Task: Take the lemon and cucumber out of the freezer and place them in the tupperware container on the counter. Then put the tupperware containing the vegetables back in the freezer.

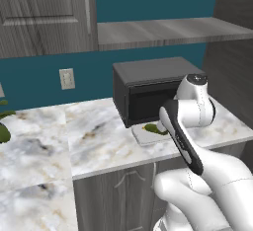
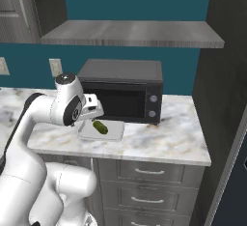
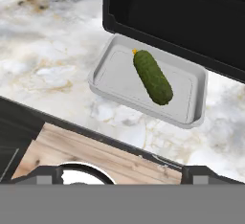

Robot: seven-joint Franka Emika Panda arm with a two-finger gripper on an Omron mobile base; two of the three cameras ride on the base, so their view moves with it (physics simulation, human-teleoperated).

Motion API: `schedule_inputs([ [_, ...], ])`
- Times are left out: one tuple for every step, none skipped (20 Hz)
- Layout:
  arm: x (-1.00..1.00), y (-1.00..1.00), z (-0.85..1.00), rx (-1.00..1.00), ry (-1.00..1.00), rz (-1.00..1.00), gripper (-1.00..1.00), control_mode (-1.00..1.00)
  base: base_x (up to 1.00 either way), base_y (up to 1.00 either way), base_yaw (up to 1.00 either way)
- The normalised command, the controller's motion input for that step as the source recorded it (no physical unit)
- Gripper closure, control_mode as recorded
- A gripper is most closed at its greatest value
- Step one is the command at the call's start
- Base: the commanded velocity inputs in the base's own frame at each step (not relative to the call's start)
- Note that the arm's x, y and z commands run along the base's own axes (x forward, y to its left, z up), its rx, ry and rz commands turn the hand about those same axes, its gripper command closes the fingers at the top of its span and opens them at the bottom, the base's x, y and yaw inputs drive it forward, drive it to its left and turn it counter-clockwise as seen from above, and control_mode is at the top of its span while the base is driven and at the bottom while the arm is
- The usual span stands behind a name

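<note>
**Cucumber lies in tray as robot hand hangs open above it**

The white arm bends over the front edge of the counter [image 2: 159, 143], its gripper [image 3: 122, 173] held above the worktop with the two dark finger tips set far apart at the bottom corners of the hand view, nothing between them. Below the hand, a strip of wooden floor and the dark cabinet front show just outside the counter edge.

On the marbled stone just beyond sits the tupperware container [image 3: 112, 82], a shallow whitish tray with low walls. The cucumber [image 3: 152, 76] lies flat inside it, slanted across the tray floor toward its far side, a small yellowish tip at one end. From the right base view the cucumber [image 2: 100, 127] rests in the tray [image 2: 111, 134] just beside the robot's wrist; from the left base view, green shows in the tray [image 1: 143, 136] behind the forearm.

The tray's far wall lies just in front of the black microwave [image 2: 123, 94]. Above it runs a grey wall shelf [image 2: 130, 33] against the teal wall.
</note>
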Motion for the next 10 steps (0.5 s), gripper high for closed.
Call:
schedule_inputs([
  [-0.88, 0.08, 1.0, 0.01, 0.0, -0.23, -1.0, -1.0, 0.0, 0.0, 0.0],
  [-0.84, 0.08, 1.0, 0.03, 0.0, -0.21, -1.0, -1.0, 0.0, 0.0, 0.0],
  [-0.79, 0.0, 1.0, 0.05, 0.0, -0.21, -1.0, -1.0, 0.0, 0.0, 0.0],
  [-0.74, 0.0, 1.0, 0.05, 0.02, -0.19, -1.0, -1.0, 0.0, 0.0, 0.0],
  [-0.71, 0.0, 1.0, 0.06, 0.02, -0.19, -1.0, -1.0, 0.0, 0.0, 0.0],
  [-0.68, 0.0, 1.0, 0.06, 0.0, -0.17, -1.0, -1.0, 0.0, 0.0, 0.0],
  [-0.68, 0.0, 1.0, 0.06, 0.0, -0.16, -1.0, -1.0, 0.0, 0.0, 0.0],
  [-0.66, 0.0, 1.0, 0.06, 0.0, -0.15, -1.0, -1.0, 0.0, 0.0, 0.0],
  [-0.65, 0.0, 1.0, 0.07, 0.01, -0.13, -1.0, -1.0, 0.0, 0.0, 0.0],
  [-0.71, 0.0, 1.0, 0.08, 0.0, -0.12, -1.0, -1.0, 0.0, 0.0, 0.0],
])
